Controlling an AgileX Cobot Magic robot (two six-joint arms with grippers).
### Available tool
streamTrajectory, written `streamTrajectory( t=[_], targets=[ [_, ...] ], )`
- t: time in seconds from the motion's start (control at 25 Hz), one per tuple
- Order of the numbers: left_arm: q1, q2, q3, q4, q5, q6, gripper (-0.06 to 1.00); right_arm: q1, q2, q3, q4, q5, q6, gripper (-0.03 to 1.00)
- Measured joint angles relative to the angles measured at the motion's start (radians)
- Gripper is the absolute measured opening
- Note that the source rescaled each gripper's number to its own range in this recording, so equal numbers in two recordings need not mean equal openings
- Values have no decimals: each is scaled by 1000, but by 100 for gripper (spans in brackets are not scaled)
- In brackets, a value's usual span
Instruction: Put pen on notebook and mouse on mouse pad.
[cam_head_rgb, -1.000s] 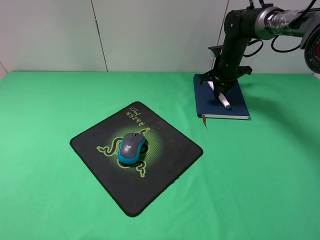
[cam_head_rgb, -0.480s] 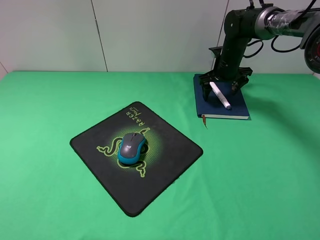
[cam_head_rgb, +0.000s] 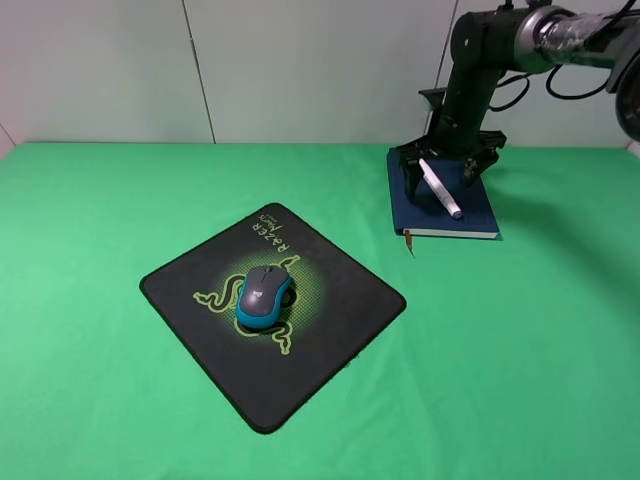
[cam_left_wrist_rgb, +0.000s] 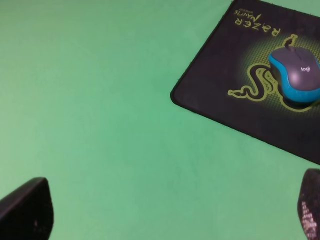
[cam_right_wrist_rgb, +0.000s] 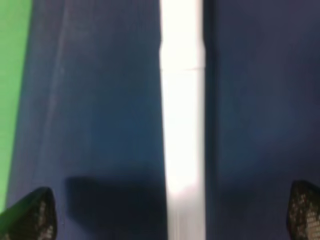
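Observation:
The white pen (cam_head_rgb: 440, 188) lies diagonally on the navy notebook (cam_head_rgb: 478, 212) at the back right; in the right wrist view the pen (cam_right_wrist_rgb: 183, 130) fills the middle over the blue cover (cam_right_wrist_rgb: 95, 100). My right gripper (cam_head_rgb: 441, 172) hangs open just above it, one fingertip either side, not touching the pen. The grey and teal mouse (cam_head_rgb: 264, 294) sits in the middle of the black mouse pad (cam_head_rgb: 330, 305), also seen as the mouse (cam_left_wrist_rgb: 299, 74) on the pad (cam_left_wrist_rgb: 220, 85) in the left wrist view. My left gripper (cam_left_wrist_rgb: 165, 210) is open over bare cloth, off to the side of the pad.
Green cloth (cam_head_rgb: 120, 200) covers the whole table. A white wall panel stands behind the back edge. The notebook's orange ribbon (cam_head_rgb: 408, 241) pokes out at its near left corner.
My right gripper opened and let go of the pen, which now rests on the notebook. The gripper has risen slightly. Mouse and pad have not moved.

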Motion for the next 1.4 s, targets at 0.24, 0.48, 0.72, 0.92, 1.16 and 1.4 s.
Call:
streamTrajectory(
  t=[0.24,0.48,0.72,0.92,1.16,1.4],
  targets=[
    [0,0,0,0,0,0,96,0,-78,0,1,51,2,100],
    [0,0,0,0,0,0,96,0,-188,0,28,57,2,100],
    [0,0,0,0,0,0,96,0,-338,100,43,55,5,100],
    [0,0,0,0,0,0,96,0,-504,298,43,59,6,100],
    [0,0,0,0,0,0,96,0,-706,485,44,65,6,100],
    [0,0,0,0,0,0,96,0,-896,609,45,65,7,100]
  ],
)
